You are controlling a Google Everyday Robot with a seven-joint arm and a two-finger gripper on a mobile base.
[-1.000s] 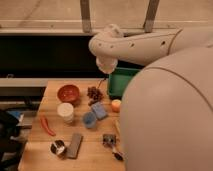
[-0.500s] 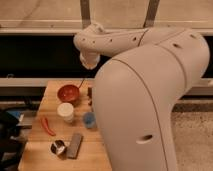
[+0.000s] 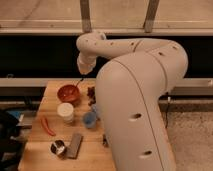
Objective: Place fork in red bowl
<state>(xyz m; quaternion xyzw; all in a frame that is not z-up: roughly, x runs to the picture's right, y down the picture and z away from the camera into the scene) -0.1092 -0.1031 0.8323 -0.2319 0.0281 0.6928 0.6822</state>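
Observation:
The red bowl (image 3: 67,93) stands at the back left of the wooden table (image 3: 46,109). My gripper (image 3: 83,71) hangs at the end of the big white arm, just above and to the right of the bowl. A slim grey fork (image 3: 78,80) slants down from the gripper toward the bowl's right rim, held in the air. The arm's bulk hides the right half of the table.
A white cup (image 3: 65,111) stands in front of the bowl, with a small blue cup (image 3: 89,119) to its right. A red pepper-like thing (image 3: 47,125), a metal can (image 3: 58,147) and a grey bar (image 3: 75,145) lie nearer. A brown cluster (image 3: 91,93) sits right of the bowl.
The arm has swung left from over the table's right side to above the red bowl, carrying the fork. Its body now covers the table's right half.

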